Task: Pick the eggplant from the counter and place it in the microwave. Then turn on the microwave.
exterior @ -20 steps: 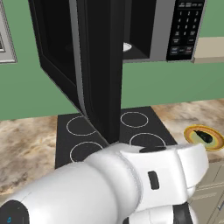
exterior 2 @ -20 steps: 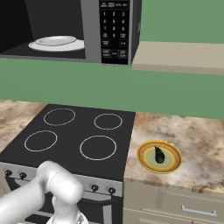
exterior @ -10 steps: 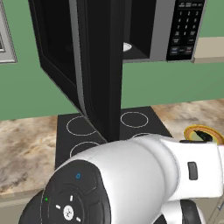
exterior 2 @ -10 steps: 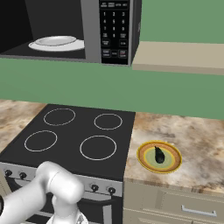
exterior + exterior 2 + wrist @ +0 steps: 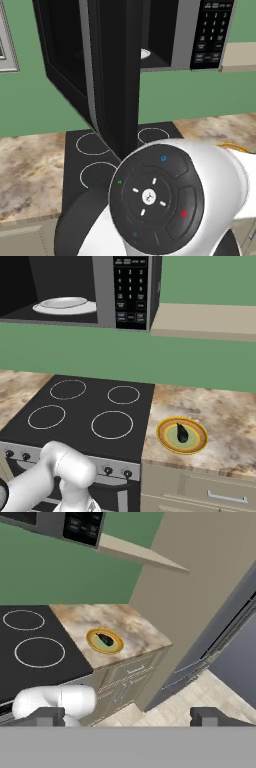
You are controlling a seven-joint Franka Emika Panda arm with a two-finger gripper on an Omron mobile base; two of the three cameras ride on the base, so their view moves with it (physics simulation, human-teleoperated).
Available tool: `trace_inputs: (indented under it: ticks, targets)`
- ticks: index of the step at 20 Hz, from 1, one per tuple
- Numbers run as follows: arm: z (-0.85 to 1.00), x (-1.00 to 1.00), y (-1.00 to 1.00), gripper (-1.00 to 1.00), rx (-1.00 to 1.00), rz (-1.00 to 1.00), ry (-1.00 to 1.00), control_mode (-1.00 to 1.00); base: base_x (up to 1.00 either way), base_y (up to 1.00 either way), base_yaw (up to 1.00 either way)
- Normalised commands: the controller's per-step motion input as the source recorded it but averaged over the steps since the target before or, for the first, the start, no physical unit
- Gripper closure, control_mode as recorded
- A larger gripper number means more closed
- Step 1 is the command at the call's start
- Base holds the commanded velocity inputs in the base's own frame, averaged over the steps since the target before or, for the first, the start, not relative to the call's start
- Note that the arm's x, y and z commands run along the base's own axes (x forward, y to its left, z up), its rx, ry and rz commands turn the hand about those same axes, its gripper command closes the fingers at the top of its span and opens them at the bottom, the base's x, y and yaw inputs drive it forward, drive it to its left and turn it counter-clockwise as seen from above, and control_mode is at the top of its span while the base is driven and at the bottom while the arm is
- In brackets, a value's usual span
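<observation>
Green-walled kitchen, marbled bench (image 5: 225, 416) right of stove (image 5: 80, 411). Eggplant (image 5: 182, 433) lying on yellow plate (image 5: 165, 432). Fingers (image 5: 47, 716) apart, far off: descend centred over eggplant, across its width.

Both base views look forward and down from behind – the left one close behind the arm (image 5: 165, 200), the right one higher over stove (image 5: 85, 413) and counter (image 5: 220, 411); both share the microwave (image 5: 100, 288). The hand view looks down from further back
</observation>
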Motion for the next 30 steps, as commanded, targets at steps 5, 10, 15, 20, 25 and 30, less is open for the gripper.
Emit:
trace_inputs:
  ticks: [5, 10, 15, 20, 25, 30]
  targets:
    - [0.0, 0.11, -0.4, -1.0, 0.02, 0.0, 0.09, -1.0, 0.0, 0.0, 0.0]
    - [0.0, -0.03, -0.39, -1.0, 0.02, 0.0, 0.01, -1.0, 0.0, 0.0, 0.0]
    - [-0.04, 0.04, -0.38, -1.0, 0.0, 0.0, 0.0, -1.0, 0.0, 0.0, 0.0]
    - [-0.03, 0.14, -0.42, -1.0, 0.0, 0.01, 0.0, -1.0, 0.0, 0.0, 0.0]
    - [-0.04, 0.14, -0.42, -1.0, 0.0, 0.02, 0.0, -1.0, 0.0, 0.0, 0.0]
    - [-0.08, 0.22, -0.42, -1.0, 0.0, 0.04, 0.04, -1.0, 0.0, 0.0, 0.0]
